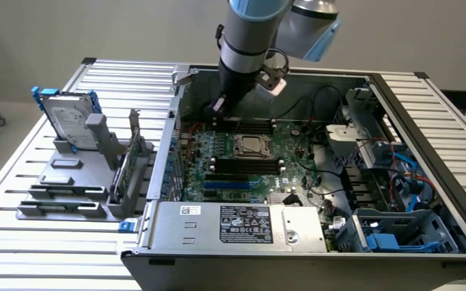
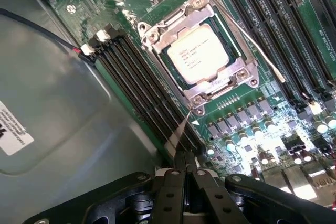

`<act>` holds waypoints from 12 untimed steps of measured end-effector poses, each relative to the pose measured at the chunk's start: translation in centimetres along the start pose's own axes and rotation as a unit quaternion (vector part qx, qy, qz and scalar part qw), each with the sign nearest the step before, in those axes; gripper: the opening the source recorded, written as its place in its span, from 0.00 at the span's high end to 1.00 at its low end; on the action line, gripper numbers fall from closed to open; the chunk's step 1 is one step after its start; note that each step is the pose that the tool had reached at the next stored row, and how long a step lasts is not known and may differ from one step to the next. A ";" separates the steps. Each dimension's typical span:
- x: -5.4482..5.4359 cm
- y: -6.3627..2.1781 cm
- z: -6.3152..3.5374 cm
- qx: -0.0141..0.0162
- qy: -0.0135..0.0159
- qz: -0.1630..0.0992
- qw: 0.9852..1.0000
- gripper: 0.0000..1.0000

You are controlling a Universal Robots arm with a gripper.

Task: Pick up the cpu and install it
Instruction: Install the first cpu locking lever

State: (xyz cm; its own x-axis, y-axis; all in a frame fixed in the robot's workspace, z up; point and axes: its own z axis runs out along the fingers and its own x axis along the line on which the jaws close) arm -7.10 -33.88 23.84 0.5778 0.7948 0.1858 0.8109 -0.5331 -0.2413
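Exterior view: high, down into open case (image 1: 298,270), socket (image 1: 250,145) central. Wrist view: close above same socket (image 2: 239,74).

Silver-grey cpu (image 2: 199,56), green mobo (image 2: 233,104), seemingly blk tool (image 2: 184,156)

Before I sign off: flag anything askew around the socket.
The cpu lies flat and square in the socket frame. One oddity: a thin wire lever angles out over the memory slots, seemingly unlatched.

Grey arm tube (image 1: 245,30), lt-blue joint cap (image 1: 320,37), blk end effector (image 2: 183,157) w/ screws
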 end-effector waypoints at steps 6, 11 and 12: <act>0.2 -0.12 0.03 -0.027 0.020 0.004 0.999 0.89; 0.1 -0.01 0.46 -0.036 0.028 0.031 0.998 0.89; 0.1 0.01 0.57 -0.038 0.029 0.036 0.998 0.89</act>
State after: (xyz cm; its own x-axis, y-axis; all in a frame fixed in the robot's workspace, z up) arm -7.10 -33.66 23.30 0.6376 0.7364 0.2263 0.7704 -0.6107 -0.1832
